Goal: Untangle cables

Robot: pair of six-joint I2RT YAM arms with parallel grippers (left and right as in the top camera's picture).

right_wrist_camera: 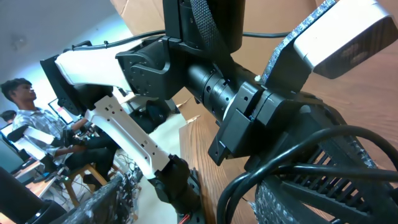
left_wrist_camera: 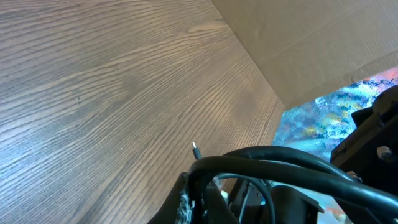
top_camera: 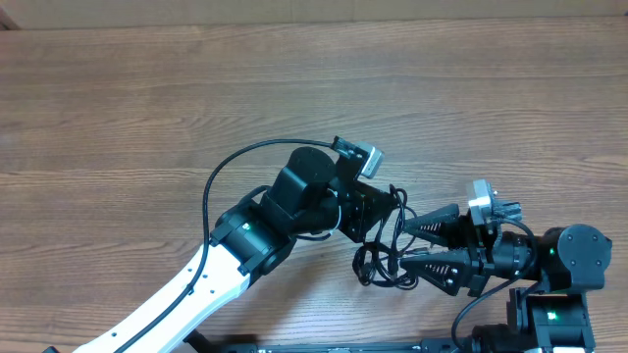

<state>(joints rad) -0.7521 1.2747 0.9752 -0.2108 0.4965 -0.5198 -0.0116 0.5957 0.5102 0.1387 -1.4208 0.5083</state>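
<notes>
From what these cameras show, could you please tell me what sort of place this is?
Probably a robotics lab: a dark-haired person sits working beyond the brown wood-grain table, and plain brown cardboard panels border it.

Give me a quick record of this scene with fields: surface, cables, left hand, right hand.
surface: brown wood-grain table
cables: thin black cables, bunched in a tangle between the two hands
left hand: against the tangle, shut
right hand: open, fingers spread toward the tangle
</notes>
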